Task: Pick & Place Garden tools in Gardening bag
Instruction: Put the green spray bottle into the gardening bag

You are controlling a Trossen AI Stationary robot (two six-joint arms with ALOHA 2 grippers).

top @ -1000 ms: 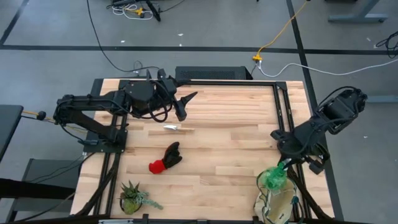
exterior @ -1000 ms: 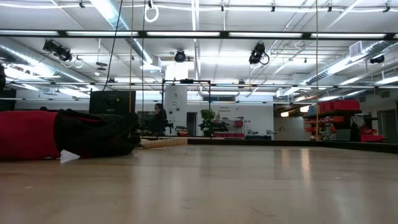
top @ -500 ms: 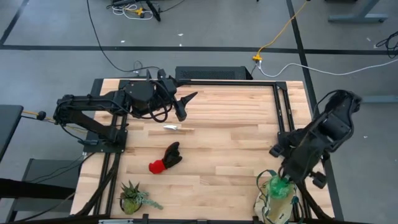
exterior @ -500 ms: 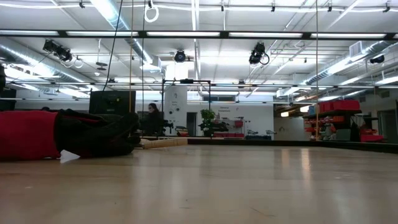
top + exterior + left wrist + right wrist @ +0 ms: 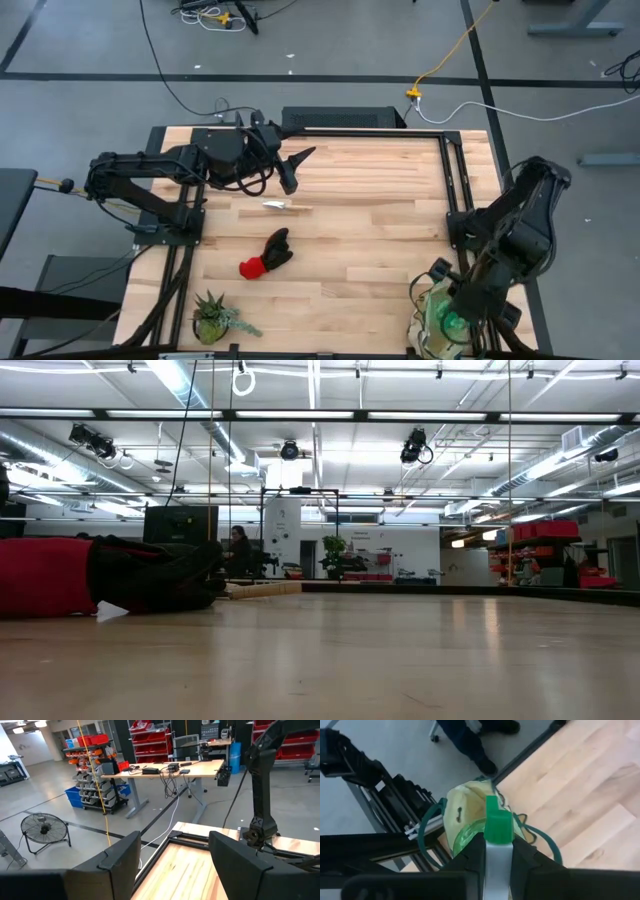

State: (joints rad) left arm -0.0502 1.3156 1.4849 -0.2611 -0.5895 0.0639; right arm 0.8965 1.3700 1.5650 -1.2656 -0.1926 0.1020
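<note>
The bright green round piece [image 5: 470,834] with its white handle hangs at the mouth of the beige gardening bag [image 5: 461,805], which stands at the table's near right corner [image 5: 428,338]. My right gripper [image 5: 498,851] is shut on that piece above the bag [image 5: 450,312]. A wooden-handled metal trowel [image 5: 284,205] and the red-and-black gloves [image 5: 266,254] lie flat on the table's left half. My left gripper [image 5: 296,166] hovers open, level, above the far left of the table, its fingers [image 5: 120,862] holding nothing. My right gripper pinches the green piece's white handle [image 5: 498,856] between its two fingers, just behind the handle's green end [image 5: 498,824]. The fingers slant down from above and lie along the handle. The round green part hangs below them at the bag's mouth; whether it touches the bag I cannot tell.
A small spiky potted plant [image 5: 214,316] stands at the near left corner. Black frame rails [image 5: 455,175] run along the table's right and far edges. In the low view the gloves [image 5: 100,575] and a wooden handle [image 5: 262,589] lie at the left.
My right gripper has swung toward the table's near edge and gone down, tipping further downward, still shut on the green piece. The piece has gone from above the bag's far side to the bag's mouth.
</note>
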